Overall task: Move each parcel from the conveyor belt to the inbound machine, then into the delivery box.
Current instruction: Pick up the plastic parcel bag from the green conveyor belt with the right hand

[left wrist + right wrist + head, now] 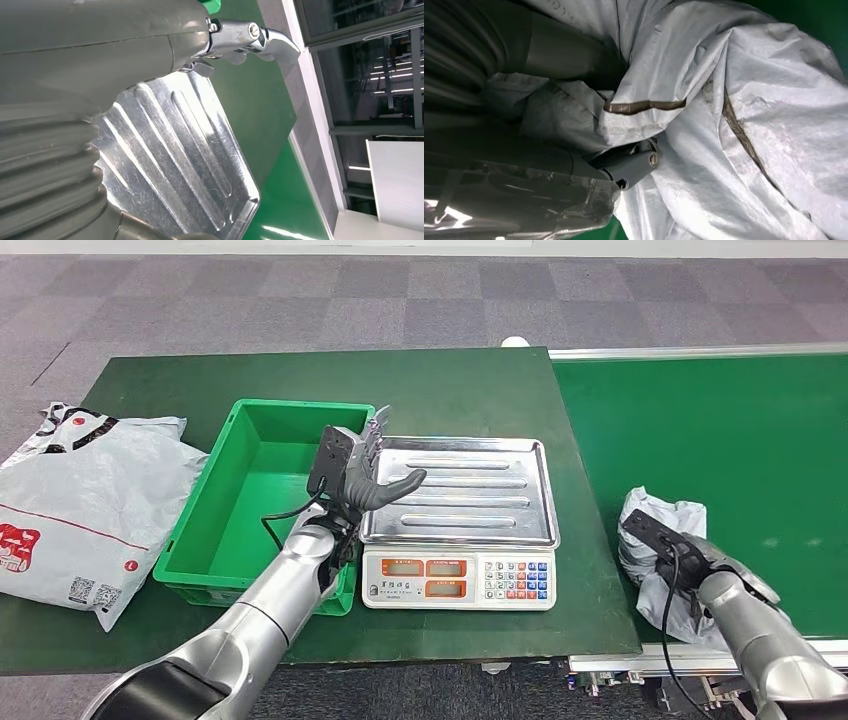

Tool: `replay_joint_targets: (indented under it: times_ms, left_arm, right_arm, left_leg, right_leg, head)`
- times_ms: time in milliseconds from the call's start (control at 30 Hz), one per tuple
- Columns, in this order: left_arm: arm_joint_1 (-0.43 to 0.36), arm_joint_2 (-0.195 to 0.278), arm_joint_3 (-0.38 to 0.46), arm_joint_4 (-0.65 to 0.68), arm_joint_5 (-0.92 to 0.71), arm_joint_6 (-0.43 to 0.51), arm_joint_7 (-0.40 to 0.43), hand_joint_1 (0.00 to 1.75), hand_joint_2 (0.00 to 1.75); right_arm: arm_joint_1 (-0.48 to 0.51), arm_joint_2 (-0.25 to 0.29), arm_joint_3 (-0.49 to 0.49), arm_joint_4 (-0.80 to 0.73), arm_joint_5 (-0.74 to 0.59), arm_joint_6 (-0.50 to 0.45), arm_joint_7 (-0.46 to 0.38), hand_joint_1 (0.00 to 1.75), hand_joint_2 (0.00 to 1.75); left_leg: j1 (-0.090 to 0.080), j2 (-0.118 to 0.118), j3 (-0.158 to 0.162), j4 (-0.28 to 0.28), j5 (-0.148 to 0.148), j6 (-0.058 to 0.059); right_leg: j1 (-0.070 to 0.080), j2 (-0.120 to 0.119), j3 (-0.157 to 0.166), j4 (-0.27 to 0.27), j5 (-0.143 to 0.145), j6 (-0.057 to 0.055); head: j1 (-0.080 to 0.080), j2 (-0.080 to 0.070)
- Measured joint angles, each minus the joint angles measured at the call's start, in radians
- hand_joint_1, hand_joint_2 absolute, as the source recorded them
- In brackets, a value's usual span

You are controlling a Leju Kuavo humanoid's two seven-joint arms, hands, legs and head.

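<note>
Parcel: crumpled grey-white plastic mailer bag (655, 540), lying at the near edge of the green conveyor belt (740, 450), just right of the table.
Right hand: right hand (690, 558) sits on top of the bag; the right wrist view shows a grey thumb (636, 167) and dark fingers (566, 52) dug into the bunched film, so it looks like a grip, though how much of the contents is caught I cannot tell.
Left hand: left hand (358, 472) hovers over the left rim of the steel tray, fingers spread, thumb out, holding nothing.
Inbound machine: white electronic scale with a ribbed stainless tray (460, 490) and keypad, in the middle of the dark green table (450, 375); tray bare.
Delivery box: bright green plastic crate (240, 505), just left of the scale, touching or nearly so.
Also there: large white courier bag with red print (85, 505) on the table's left end.
Step in hand: judged as securing the parcel for the lift to the tray.
Doing it well: gather enough film that the bag does not slide out; lift clear of the belt edge and the scale's rim; set it flat and central on the tray; keep the left hand out of the way.
</note>
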State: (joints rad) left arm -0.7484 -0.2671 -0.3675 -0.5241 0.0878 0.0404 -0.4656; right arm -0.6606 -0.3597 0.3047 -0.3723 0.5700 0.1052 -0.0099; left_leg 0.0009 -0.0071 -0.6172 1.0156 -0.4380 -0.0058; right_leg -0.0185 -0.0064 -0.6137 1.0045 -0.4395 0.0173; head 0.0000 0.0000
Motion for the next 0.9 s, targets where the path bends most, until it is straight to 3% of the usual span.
replay_joint_targets:
  times_ms: [133,267,333,600,767,900]
  left_arm:
    - [0.0,0.0,0.012,0.001,-0.017,-0.003,0.001,0.0,1.75]
    - [0.0,0.0,0.019,0.001,-0.03,-0.003,-0.002,0.0,1.75]
    - [-0.001,0.0,0.025,0.001,-0.037,-0.002,-0.007,0.0,1.75]
    - [0.0,-0.001,0.037,0.001,-0.06,0.002,-0.031,0.0,1.75]
    - [0.0,-0.005,0.04,0.002,-0.073,0.004,-0.033,0.0,1.75]
    - [-0.002,-0.018,0.043,0.009,-0.081,0.005,-0.029,0.0,1.75]
  right_arm:
    - [0.0,0.0,0.002,-0.001,-0.026,-0.056,-0.058,1.75,1.75]
    - [0.025,0.002,-0.01,-0.047,-0.068,-0.261,-0.18,1.75,1.75]
    - [0.037,0.001,-0.029,-0.111,-0.079,-0.304,-0.2,1.75,1.75]
    - [0.025,-0.009,-0.089,-0.329,-0.05,-0.272,-0.193,1.75,1.75]
    - [-0.028,-0.003,-0.091,-0.338,-0.017,-0.281,-0.204,1.75,1.75]
    - [-0.126,0.008,-0.091,-0.296,-0.016,-0.282,-0.237,1.75,1.75]
  left_leg:
    - [0.0,0.0,0.0,0.0,0.0,0.0]
    - [0.0,0.0,-0.001,0.0,0.0,0.0]
    - [0.0,0.001,-0.001,0.0,0.0,0.0]
    - [0.0,0.001,-0.001,0.0,0.0,0.0]
    - [-0.001,0.001,-0.002,0.0,0.0,0.0]
    - [-0.002,0.001,-0.002,0.0,0.001,0.0]
  right_leg:
    - [0.0,0.0,0.0,0.0,0.0,0.0]
    - [0.0,0.0,-0.001,0.0,0.0,0.0]
    - [0.0,0.001,-0.001,0.0,0.0,0.0]
    - [0.0,0.001,-0.002,0.0,0.0,0.0]
    - [-0.001,0.001,-0.002,0.0,0.0,0.0]
    - [-0.002,0.001,-0.002,0.001,0.0,0.0]
  head:
    - [0.0,0.0]
    - [0.0,0.0]
    - [0.0,0.0]
    - [0.0,0.0]
    - [0.0,0.0]
    - [0.0,0.0]
